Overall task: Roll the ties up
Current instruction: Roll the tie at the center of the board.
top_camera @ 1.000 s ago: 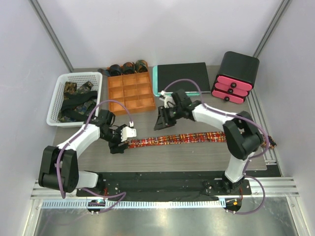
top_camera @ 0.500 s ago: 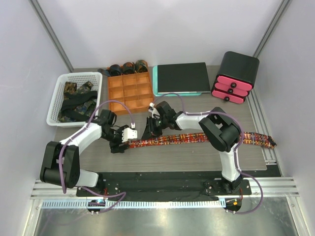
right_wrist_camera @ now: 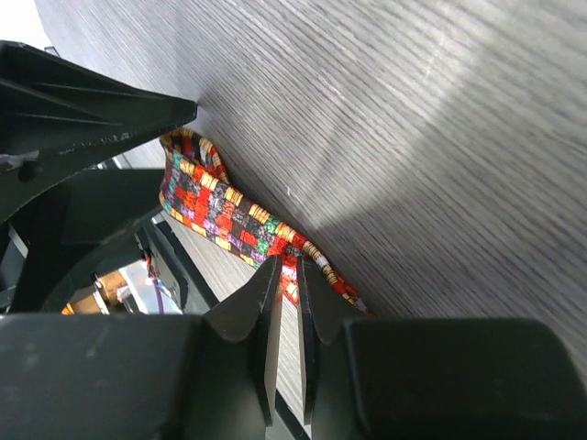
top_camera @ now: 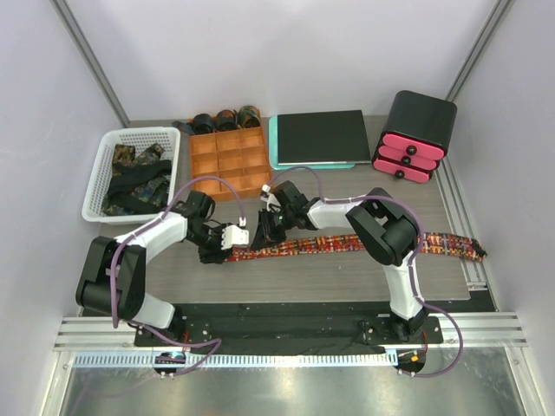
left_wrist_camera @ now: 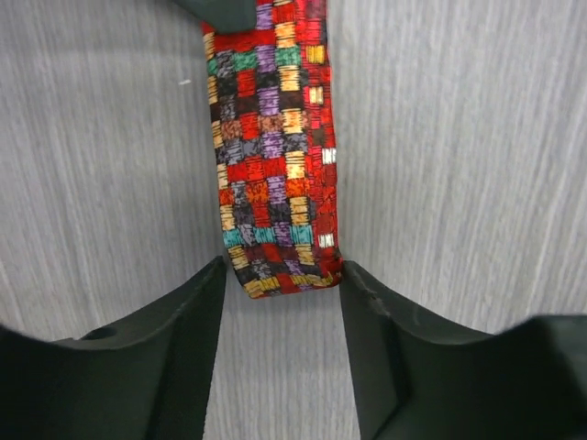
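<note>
The red-orange check tie [top_camera: 347, 243] lies flat and unrolled across the table, its right end at the table's right edge. My left gripper [top_camera: 232, 245] is open at the tie's left end. In the left wrist view the tie's end [left_wrist_camera: 275, 183] lies just between my open left gripper's [left_wrist_camera: 280, 307] fingertips, the right-hand one touching its edge. My right gripper [top_camera: 258, 236] is close beside it, shut. In the right wrist view the right gripper [right_wrist_camera: 286, 268] rests its tips on the tie [right_wrist_camera: 229, 215] near that end. Dark rolled ties [top_camera: 225, 119] sit behind the orange tray.
A white basket [top_camera: 102, 147] with loose dark patterned ties stands at the back left. The orange compartment tray [top_camera: 230, 160], a black pad on a teal board [top_camera: 316, 139] and a black drawer unit with pink drawers [top_camera: 414, 134] line the back.
My right gripper has moved left and down along the tie to its left end. My left gripper has shifted slightly right, closer to that end.
</note>
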### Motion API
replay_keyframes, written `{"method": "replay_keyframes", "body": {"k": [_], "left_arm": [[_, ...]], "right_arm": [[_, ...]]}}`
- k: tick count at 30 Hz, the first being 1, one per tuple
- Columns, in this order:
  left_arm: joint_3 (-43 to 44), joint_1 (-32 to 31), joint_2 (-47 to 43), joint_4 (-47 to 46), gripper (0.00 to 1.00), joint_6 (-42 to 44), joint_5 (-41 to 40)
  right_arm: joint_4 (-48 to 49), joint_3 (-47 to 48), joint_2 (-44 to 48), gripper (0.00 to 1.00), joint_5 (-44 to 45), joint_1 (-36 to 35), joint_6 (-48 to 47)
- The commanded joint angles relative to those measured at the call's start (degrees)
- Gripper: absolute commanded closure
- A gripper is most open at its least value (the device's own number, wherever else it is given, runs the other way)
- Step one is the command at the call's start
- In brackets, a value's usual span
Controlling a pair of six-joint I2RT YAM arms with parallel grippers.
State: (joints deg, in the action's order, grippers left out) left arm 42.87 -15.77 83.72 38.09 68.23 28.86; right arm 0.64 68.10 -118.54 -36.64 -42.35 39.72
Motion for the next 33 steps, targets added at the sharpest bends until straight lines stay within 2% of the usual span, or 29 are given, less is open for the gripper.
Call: {"method": "replay_keyframes", "body": {"k": [1,8,16,24,27,33], "left_arm": [[2.6,-1.3,0.9,-2.1,0.50,-1.2,0.1],[3.4,-3.5,0.5,-2.1,0.60,-4.8,1.7],[7.3,-5.3,-0.7,-1.3,0.66,-10.3,4.4],[9.5,-10.6,-0.8,-2.0,0.67,-14.5,6.5],[9.9,-12.5,-0.3,-2.9,0.67,-15.6,6.5],[10.2,-15.2,0.7,-3.5,0.67,-15.9,4.8]], "right_arm": [[-4.1,-2.0,0.2,0.82,1.8,1.9,-4.5],[-2.8,-5.6,4.5,0.81,1.5,2.4,-5.7],[-2.6,-3.3,1.9,0.81,1.1,2.4,-5.2],[-2.8,-1.4,2.3,0.80,0.1,2.0,-4.3],[-4.8,-0.2,3.2,0.78,0.0,2.2,-5.4],[-9.8,-0.9,8.2,0.64,-3.9,5.1,-8.2]]}}
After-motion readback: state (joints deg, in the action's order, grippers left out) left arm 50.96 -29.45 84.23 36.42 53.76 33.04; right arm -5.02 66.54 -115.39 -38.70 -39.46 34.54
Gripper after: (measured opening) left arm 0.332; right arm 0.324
